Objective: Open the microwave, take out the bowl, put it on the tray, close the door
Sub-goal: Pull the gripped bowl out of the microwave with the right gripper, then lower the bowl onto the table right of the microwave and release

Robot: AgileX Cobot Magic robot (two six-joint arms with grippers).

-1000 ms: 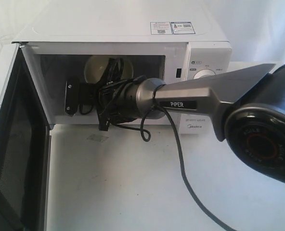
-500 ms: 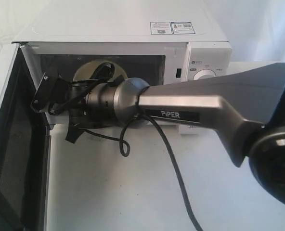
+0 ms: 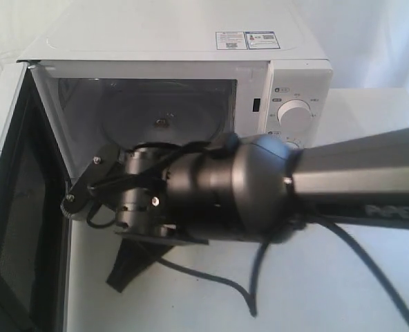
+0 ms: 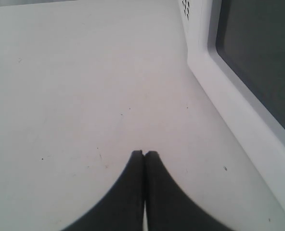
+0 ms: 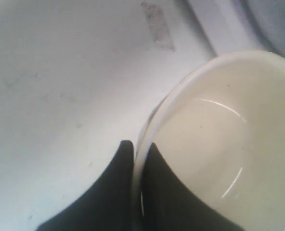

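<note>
The white microwave [image 3: 191,41] stands with its door [image 3: 11,207] swung wide to the left. Only the glass turntable [image 3: 164,119] shows in the cavity. My right arm [image 3: 218,194] fills the front of the exterior view, outside the cavity, and hides the bowl there. In the right wrist view my right gripper [image 5: 138,147] is shut on the rim of the cream bowl [image 5: 219,144], one finger inside and one outside, above the white table. My left gripper [image 4: 144,154] is shut and empty over the table beside the door [image 4: 258,57]. The tray is out of view.
The white table [image 3: 191,304] spreads in front of the microwave. A black cable [image 3: 253,277] hangs from the right arm over it. A greyish tape mark [image 5: 157,24] lies on the table near the bowl. The open door [image 4: 214,91] walls off the left side.
My right arm has drawn back out of the cavity toward the camera, taking the bowl with it. The turntable now shows bare.
</note>
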